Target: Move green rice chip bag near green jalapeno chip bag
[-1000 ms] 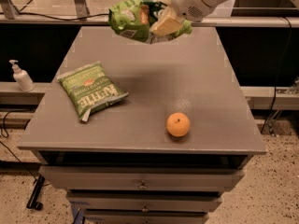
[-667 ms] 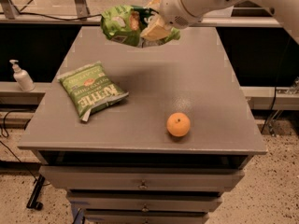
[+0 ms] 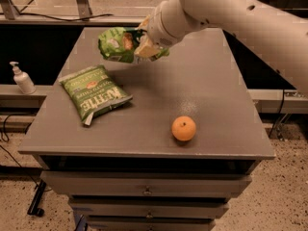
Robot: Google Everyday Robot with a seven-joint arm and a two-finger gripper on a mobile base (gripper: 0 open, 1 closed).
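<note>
Filling most of the view, a grey desk (image 3: 202,95) with drawers (image 3: 147,184) under its top carries the things. A white arm (image 3: 240,18) reaches in from the upper right, across the desk's far side. The green jalapeno chip bag (image 3: 95,93) lies flat on the left part of the desk, its white lettering upside down to the camera. Behind and above it is the green rice chip bag (image 3: 115,43), crumpled and tilted, lifted off the desk over its far left part. The hand (image 3: 147,42) at the arm's end is pinching this bag a little right of its middle. The two bags are near each other but apart. An orange (image 3: 184,128) sits toward the front edge, right of centre, well apart from both bags. A small white pump bottle (image 3: 21,78) stands off the desk on a lower ledge at the left.
</note>
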